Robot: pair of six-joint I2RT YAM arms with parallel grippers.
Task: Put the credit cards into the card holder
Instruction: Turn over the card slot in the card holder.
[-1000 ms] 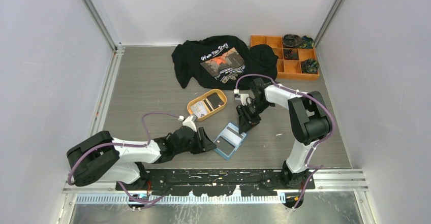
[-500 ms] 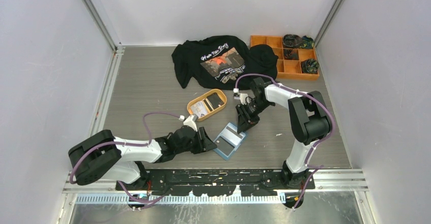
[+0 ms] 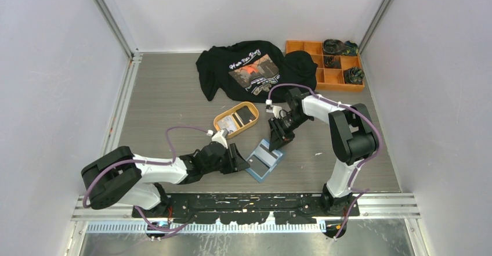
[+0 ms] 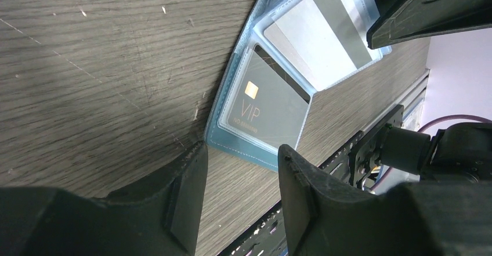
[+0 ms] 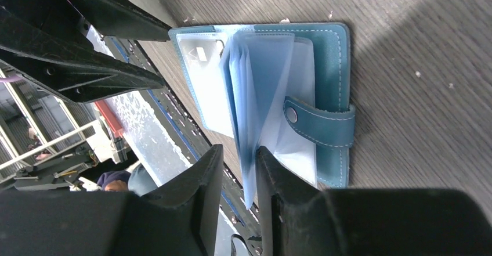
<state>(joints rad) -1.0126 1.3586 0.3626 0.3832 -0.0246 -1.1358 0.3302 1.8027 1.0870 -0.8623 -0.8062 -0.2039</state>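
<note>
— Card holder (image 3: 264, 159) is lying open on the surface, near centre; the left pincer (image 4: 241, 177) has been creeping closer, gaping, gripping nothing.
— And the right pincer (image 5: 235, 169)?
— Pinching a clear sleeve (image 5: 255, 102), keeping pockets accessible.

Left arm: extended low from its base at the near left, forearm lying close to the counter and running toward centre, purple cable looped above the wrist. Left gripper (image 3: 237, 158) points rightward; in the wrist view its two dark fingers (image 4: 184, 193) stand apart with a clear gap between them, nothing held.

Right arm: rises from its base at the near right, elbow high, forearm folded back toward centre and wrist pitched down. Right gripper (image 3: 275, 139) is aimed at the counter; in the wrist view its fingers (image 5: 204, 195) are drawn near together, a narrow gap remaining, pinching thin clear sleeves.
</note>
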